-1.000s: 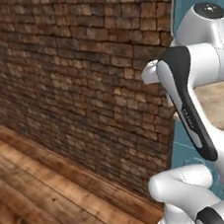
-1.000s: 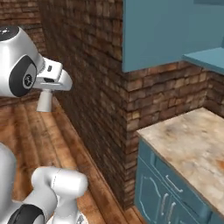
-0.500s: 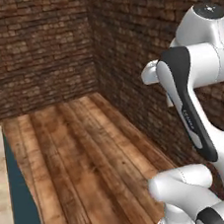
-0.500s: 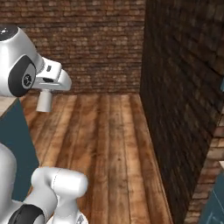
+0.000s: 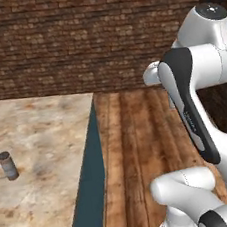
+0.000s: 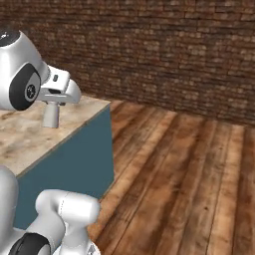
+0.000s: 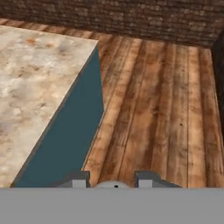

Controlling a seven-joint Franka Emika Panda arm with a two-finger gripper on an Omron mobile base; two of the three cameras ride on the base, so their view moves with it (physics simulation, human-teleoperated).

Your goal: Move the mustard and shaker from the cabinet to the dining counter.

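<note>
My gripper (image 6: 52, 105) is shut on the shaker (image 6: 51, 116), a small light grey piece that hangs below the hand, over the floor beside the dining counter (image 6: 30, 137). In the hand view the shaker's rounded top (image 7: 114, 185) sits between the two fingertips of the gripper (image 7: 113, 181). The dining counter (image 7: 37, 78) has a beige marbled top and a teal side; its corner lies up and to the left in the hand view. It also fills the left of the left base view as the dining counter (image 5: 47, 128). The mustard and the cabinet are out of view.
A taller dark grey shaker (image 5: 9, 165) stands on the counter's left part. Wooden plank floor (image 5: 138, 132) runs to the right of the counter. A brick wall (image 6: 164, 55) closes the back.
The whole picture has swung round with the base: the brick corner has given way to the dining counter. The gripper keeps the shaker in the same hold.
</note>
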